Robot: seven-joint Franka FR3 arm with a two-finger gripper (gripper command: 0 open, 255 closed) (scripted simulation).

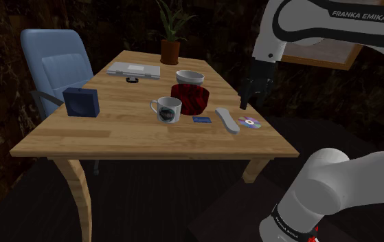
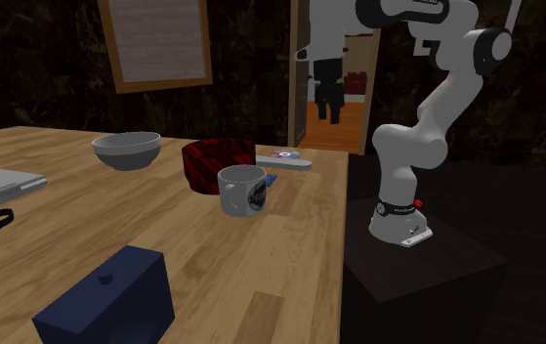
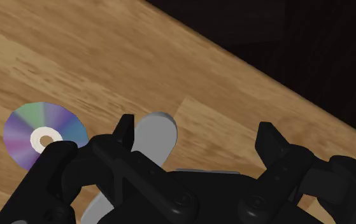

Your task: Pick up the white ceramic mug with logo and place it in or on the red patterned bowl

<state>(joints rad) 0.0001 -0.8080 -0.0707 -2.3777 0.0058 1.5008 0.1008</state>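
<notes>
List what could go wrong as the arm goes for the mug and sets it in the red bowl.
The mug stands close beside the red bowl; the open gripper may knock the bowl while closing on it.
The gripper hangs above the remote and disc near the table edge; a low sweep could push them off.
The bowl looks little wider than the mug, so it may settle tilted.

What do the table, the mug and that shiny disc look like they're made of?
Table: wood, pale and matt, with grain and plank seams showing. Mug: smooth white with a dark logo and a slight gloss, probably glazed ceramic, though plastic would look alike. Disc: rainbow sheen round a white hub, so likely a plastic CD.
</notes>
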